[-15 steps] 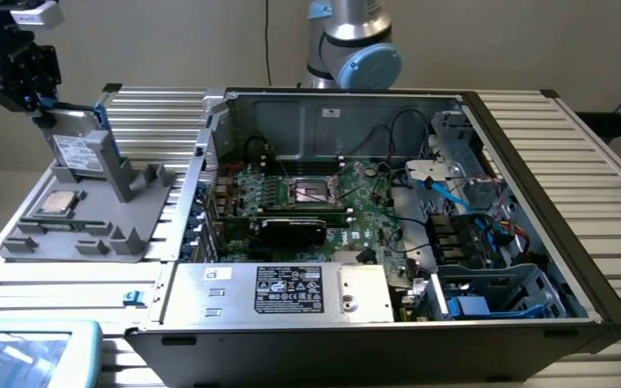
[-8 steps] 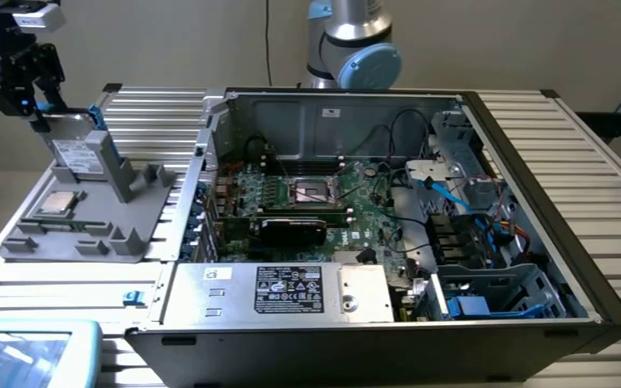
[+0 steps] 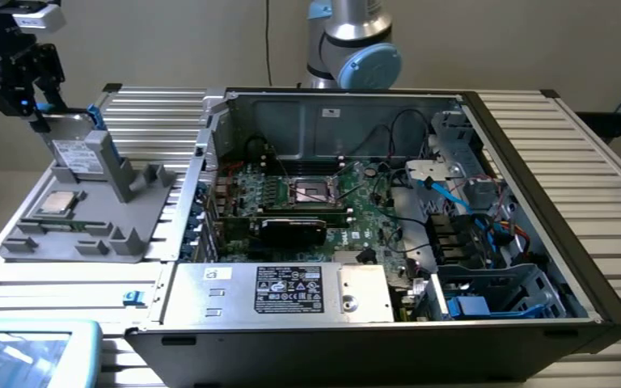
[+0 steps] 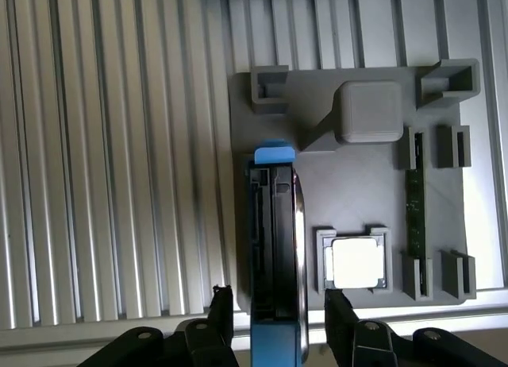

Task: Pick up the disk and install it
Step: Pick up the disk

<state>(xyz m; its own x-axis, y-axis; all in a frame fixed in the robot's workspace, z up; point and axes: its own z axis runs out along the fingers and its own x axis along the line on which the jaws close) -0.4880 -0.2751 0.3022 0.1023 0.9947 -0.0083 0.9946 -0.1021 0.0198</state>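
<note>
Open and empty at the gripper point(image 4: 278, 303), straddling the upright disk point(image 4: 274, 240) without touching it. Stands on edge in the grey fixture point(image 4: 357, 188), toward the exterior view's left of the computer case point(image 3: 322, 121). Could tilt or jam under an off-centre squeeze, or nudge the processor chip point(image 4: 355, 264) just beside.

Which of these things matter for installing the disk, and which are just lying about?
For the job: disk, standing on edge in the grey holder; jaws open either side of it; open computer case.
Lying about: square processor chip; green circuit strip, both in the holder.
</note>
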